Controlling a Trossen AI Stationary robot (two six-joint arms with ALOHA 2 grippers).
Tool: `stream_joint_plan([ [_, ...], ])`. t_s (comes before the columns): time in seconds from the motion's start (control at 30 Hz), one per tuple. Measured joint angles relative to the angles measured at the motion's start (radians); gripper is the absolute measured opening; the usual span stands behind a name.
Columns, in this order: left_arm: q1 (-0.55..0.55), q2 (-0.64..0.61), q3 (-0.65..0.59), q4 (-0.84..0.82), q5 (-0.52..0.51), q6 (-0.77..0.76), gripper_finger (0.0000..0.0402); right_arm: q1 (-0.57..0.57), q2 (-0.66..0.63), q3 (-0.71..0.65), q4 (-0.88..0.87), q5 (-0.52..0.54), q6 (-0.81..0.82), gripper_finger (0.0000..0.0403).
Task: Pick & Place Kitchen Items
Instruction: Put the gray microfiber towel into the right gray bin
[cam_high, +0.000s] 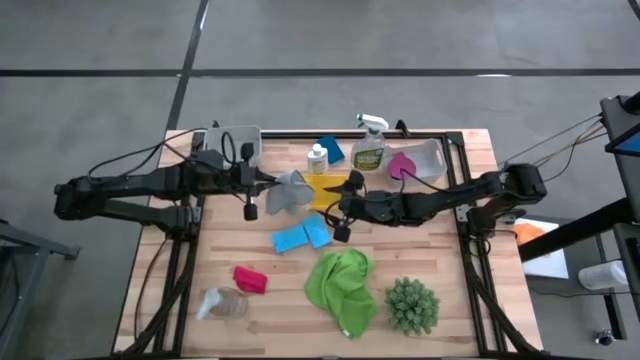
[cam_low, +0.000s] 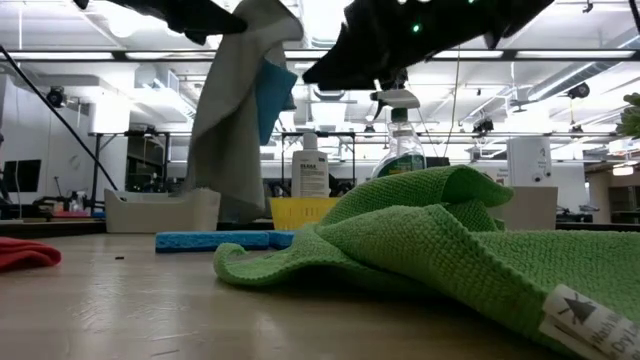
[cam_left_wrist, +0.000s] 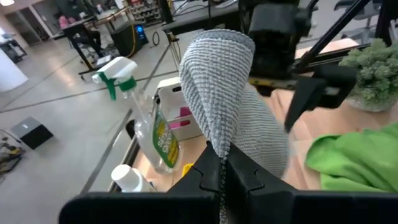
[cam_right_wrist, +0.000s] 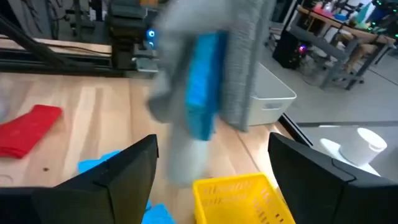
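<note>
Our left gripper's (cam_left_wrist: 221, 177) fingers are pinched shut on a gray cloth (cam_high: 290, 190), which hangs above the table (cam_high: 180, 260) beside the yellow tray (cam_high: 325, 185). A blue sponge (cam_right_wrist: 202, 102) sits in the cloth's folds. Our right gripper (cam_right_wrist: 211, 177) faces it, fingers spread wide, holding nothing.

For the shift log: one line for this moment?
left pincer: shut on grey cloth, lifted | right pincer: open, facing cloth
</note>
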Motion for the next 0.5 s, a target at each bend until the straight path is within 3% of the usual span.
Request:
stream_joint_plan([
  [0.23, 0.0, 0.018, 0.0, 0.004, 0.015, -0.005, 0.0, -0.02, 0.028, 0.002, 0.1, -0.111, 0.015, 0.0302],
  [0.5, 0.0, 0.079, -0.001, 0.062, 0.026, -0.005, 0.0, -0.023, 0.056, 0.005, 0.121, -0.159, 0.062, 0.0302],
])
